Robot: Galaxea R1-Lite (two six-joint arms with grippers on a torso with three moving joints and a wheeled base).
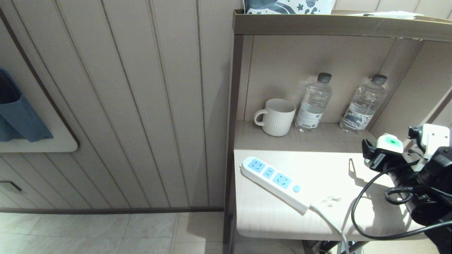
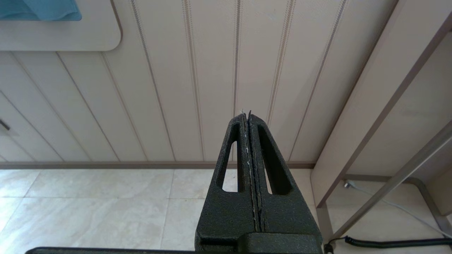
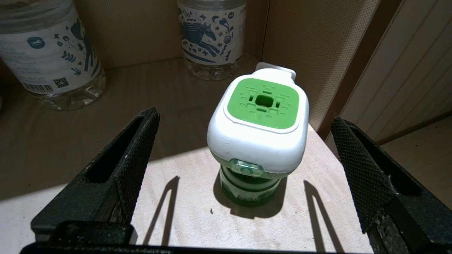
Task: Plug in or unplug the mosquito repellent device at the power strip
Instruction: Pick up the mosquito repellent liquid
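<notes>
Right gripper point(image 3: 243, 176), jaws spread wide, flanks the upright mosquito repellent device point(image 3: 259, 120) without touching, so grasping and plugging into the empty power strip point(image 1: 273, 183) remain.

So on the shelf at the back there's a white ribbed mug point(image 1: 276, 117) with its handle facing left, then two clear water bottles point(image 1: 313, 103) point(image 1: 363, 104) with dark caps to its right, all upright. Blue fabric pocket point(image 1: 17, 113) hangs on the paneled wall point(image 1: 141, 106), pale tiled floor point(image 1: 106, 233) below.
</notes>
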